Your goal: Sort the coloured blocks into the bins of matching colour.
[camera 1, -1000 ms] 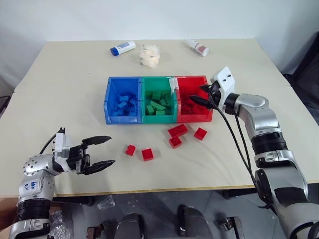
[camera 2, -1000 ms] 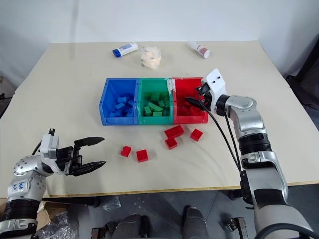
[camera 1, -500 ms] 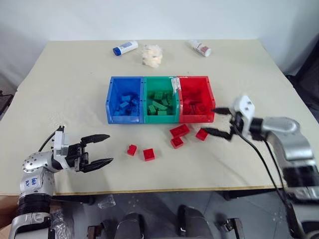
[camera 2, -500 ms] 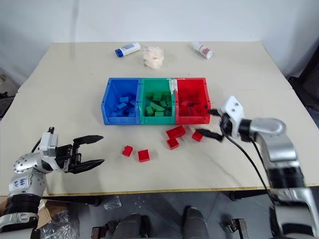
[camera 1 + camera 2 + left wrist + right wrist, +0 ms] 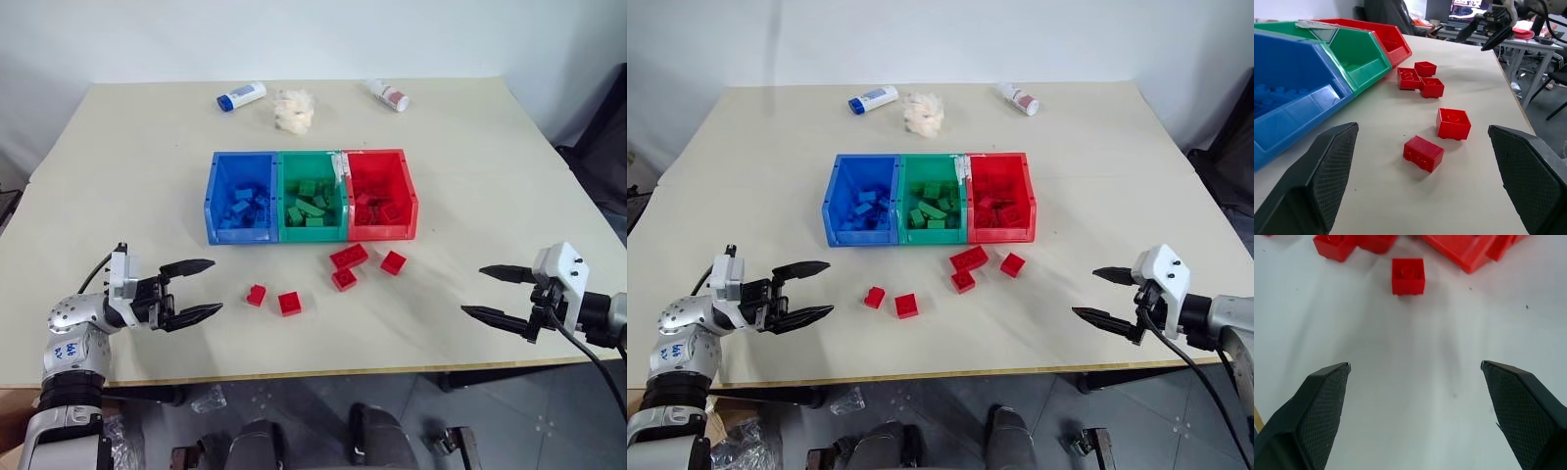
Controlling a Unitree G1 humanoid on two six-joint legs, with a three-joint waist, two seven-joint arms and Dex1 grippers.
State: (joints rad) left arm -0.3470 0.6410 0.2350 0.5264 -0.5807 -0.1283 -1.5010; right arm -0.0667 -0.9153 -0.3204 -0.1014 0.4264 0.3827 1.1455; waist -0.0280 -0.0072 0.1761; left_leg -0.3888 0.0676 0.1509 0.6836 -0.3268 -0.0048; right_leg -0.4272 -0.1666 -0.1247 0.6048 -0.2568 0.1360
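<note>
Head views: the blue bin (image 5: pixel 241 196), green bin (image 5: pixel 312 194) and red bin (image 5: pixel 382 192) stand in a row mid-table, each already holding blocks of its own colour. Five red blocks (image 5: pixel 349 257) are left on the table between the bins and the near edge; no blue or green strays seen.

Left wrist view: left gripper (image 5: pixel 1420 183) spread, empty, near the left near corner, facing two red blocks.

Right wrist view: right gripper (image 5: pixel 1415 401) spread, empty, near the right near corner.

Judgement: sorting mostly done.

table (image 5: pixel 509 176) | three bins (image 5: pixel 312 195) mid | five red blocks (image 5: pixel 349 257) in front | two tubes (image 5: pixel 241 95), wad (image 5: pixel 294 109) far edge
</note>
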